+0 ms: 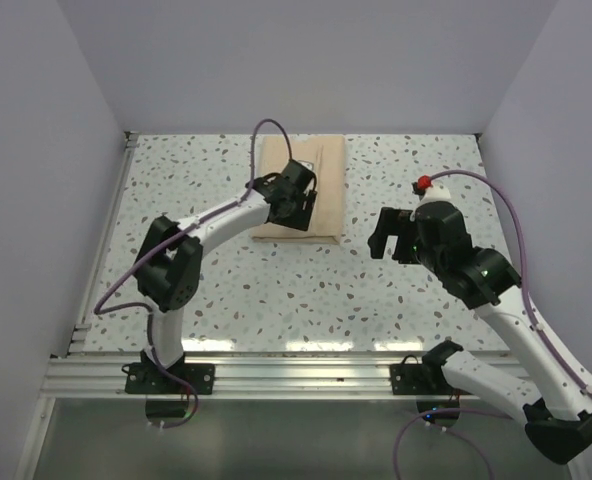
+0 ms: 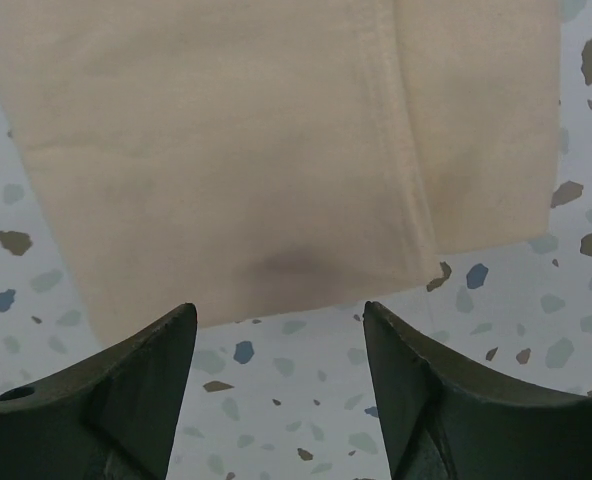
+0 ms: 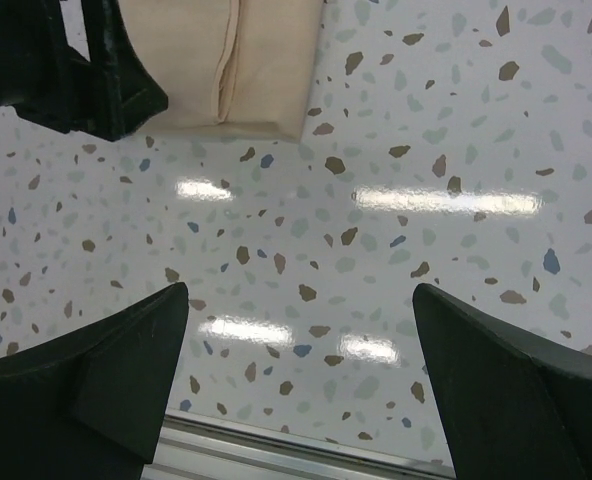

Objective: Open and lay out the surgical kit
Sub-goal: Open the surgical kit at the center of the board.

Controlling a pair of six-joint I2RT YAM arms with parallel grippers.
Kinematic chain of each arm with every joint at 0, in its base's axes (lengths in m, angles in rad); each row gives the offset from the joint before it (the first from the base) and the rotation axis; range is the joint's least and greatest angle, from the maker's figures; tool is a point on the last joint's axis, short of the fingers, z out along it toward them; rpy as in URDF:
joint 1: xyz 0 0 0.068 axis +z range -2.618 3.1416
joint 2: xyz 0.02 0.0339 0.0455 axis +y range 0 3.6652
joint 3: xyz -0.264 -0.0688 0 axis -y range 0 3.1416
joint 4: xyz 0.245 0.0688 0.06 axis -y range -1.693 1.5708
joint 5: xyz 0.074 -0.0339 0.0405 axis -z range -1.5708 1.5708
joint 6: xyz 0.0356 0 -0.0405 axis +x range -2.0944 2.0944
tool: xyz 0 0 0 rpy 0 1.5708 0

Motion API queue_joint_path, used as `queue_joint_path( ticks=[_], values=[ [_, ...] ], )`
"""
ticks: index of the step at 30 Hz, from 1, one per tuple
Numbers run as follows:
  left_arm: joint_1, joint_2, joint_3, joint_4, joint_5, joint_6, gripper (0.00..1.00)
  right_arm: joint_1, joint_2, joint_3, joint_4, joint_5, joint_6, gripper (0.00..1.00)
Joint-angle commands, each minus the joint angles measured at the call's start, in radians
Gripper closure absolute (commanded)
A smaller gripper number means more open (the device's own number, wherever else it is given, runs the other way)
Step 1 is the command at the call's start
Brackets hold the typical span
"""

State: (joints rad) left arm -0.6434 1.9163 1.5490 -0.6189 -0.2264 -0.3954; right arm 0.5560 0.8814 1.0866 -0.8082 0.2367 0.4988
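Observation:
The beige cloth wrap point(image 1: 301, 185) lies folded shut at the back middle of the table. It fills the top of the left wrist view point(image 2: 236, 150), with a sewn hem running down it. Its corner shows in the right wrist view point(image 3: 231, 60). My left gripper point(image 1: 298, 208) is open, low over the wrap's near edge; its fingertips point(image 2: 166, 345) frame bare table just short of the cloth. My right gripper point(image 1: 391, 238) is open and empty, to the right of the wrap over bare table point(image 3: 301, 290). The steel tray and instruments are hidden.
The speckled terrazzo table point(image 1: 276, 290) is enclosed by white walls. An aluminium rail point(image 1: 306, 372) runs along the near edge and another down the left side point(image 1: 101, 250). The left arm's gripper shows dark at the top left of the right wrist view point(image 3: 66, 75).

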Motion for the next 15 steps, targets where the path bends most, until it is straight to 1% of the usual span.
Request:
queue_joint_path(
  ticks=[1,8,11,15],
  values=[
    [-0.057,0.061,0.112,0.013,-0.039,0.036,0.29,0.001,0.017,0.009,0.032,0.045,0.007,0.02],
    [-0.105,0.237,0.322,-0.033,-0.068,0.052,0.29,0.002,0.041,0.009,0.029,0.07,0.007,0.02],
    [-0.108,0.294,0.385,-0.056,-0.068,0.052,0.29,0.001,0.034,-0.004,0.027,0.081,0.009,0.02],
    [-0.108,0.339,0.413,-0.084,-0.085,0.047,0.3,0.001,0.028,-0.014,0.026,0.101,0.003,0.01]
  ],
)
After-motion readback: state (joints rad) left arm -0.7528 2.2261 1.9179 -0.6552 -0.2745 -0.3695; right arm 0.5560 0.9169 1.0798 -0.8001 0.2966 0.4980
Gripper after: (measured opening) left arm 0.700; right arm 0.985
